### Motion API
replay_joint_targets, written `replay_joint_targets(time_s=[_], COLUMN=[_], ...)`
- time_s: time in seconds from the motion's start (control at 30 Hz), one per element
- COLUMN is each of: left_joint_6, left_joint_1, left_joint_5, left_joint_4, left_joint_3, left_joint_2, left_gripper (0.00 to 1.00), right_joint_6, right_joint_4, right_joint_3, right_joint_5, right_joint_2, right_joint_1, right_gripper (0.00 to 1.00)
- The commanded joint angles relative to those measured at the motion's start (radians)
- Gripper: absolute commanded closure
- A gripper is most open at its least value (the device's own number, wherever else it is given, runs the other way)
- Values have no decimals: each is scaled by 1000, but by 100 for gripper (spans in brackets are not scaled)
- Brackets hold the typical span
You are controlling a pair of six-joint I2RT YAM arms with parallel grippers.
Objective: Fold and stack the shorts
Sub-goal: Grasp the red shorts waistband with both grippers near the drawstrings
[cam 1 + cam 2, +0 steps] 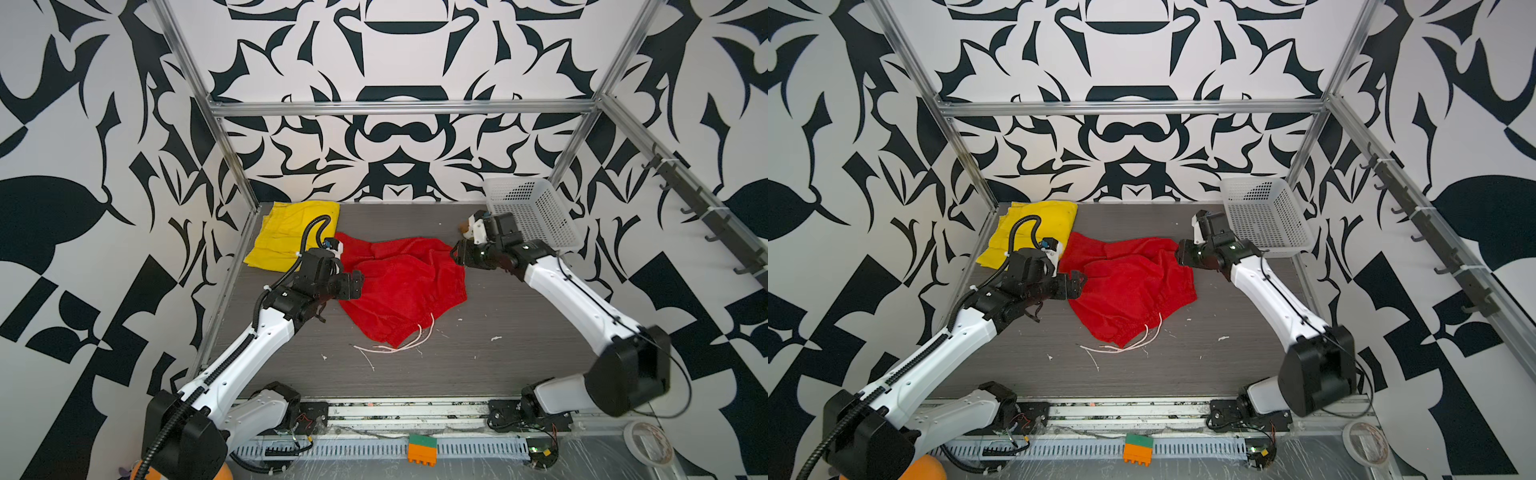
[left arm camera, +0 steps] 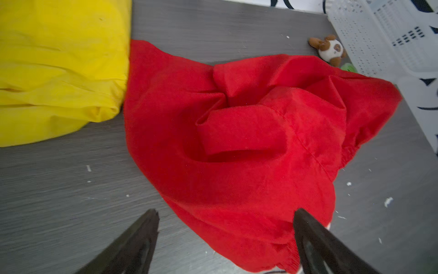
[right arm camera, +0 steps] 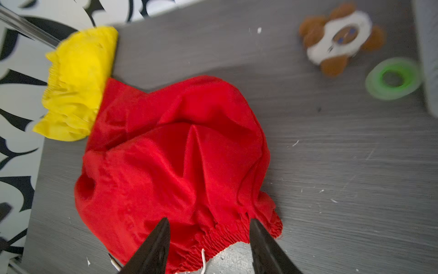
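Note:
The red shorts (image 1: 403, 286) (image 1: 1129, 286) lie crumpled mid-table, their white drawstring (image 1: 399, 345) trailing toward the front. The yellow shorts (image 1: 291, 232) (image 1: 1025, 232) lie folded at the back left, touching the red pair's corner. My left gripper (image 1: 359, 282) (image 2: 226, 211) hovers open at the red pair's left edge, with fabric below its fingers. At the red pair's back right edge, my right gripper (image 1: 455, 253) (image 3: 209, 220) has its jaws apart above the gathered waistband (image 3: 220, 232), holding nothing.
A white mesh basket (image 1: 536, 216) stands at the back right corner. A brown-and-white plush toy (image 3: 339, 38) (image 2: 329, 48) and a green tape roll (image 3: 392, 79) lie beside it, behind my right gripper. Metal frame posts edge the table.

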Motion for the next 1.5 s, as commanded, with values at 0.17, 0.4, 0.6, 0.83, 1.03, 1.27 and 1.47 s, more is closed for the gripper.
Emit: replay_joint_targets(time_s=[0.17,0.4,0.6,0.83,1.03,1.27,1.47], left_joint_6=[-198,-320,-289,-111,343,848,1139], left_joint_1=[-78,-82,-90,-93,-96,-160,-288], left_joint_5=[187,126,182,217,281,437,240], left_joint_4=[67,131,183,223,-15,-226,-387], left_joint_3=[-120,-182,-218,-243,-32,89,183], left_joint_2=[71,128,89,-54,-57,47,267], left_gripper=[10,10,11,14,22,30,33], right_joint_6=[168,190,206,218,219,244,292], right_joint_4=[197,316,419,443,477,478,508], right_joint_3=[-321,-323,-272,-145,-127,-309,-492], right_joint_5=[-72,6,-16,12,-70,-51,-16], right_joint_2=[-130,45,217,405,323,25,-136], right_joint_1=[153,344,371,329,246,205,203], right_gripper=[42,42,43,45,44,43,43])
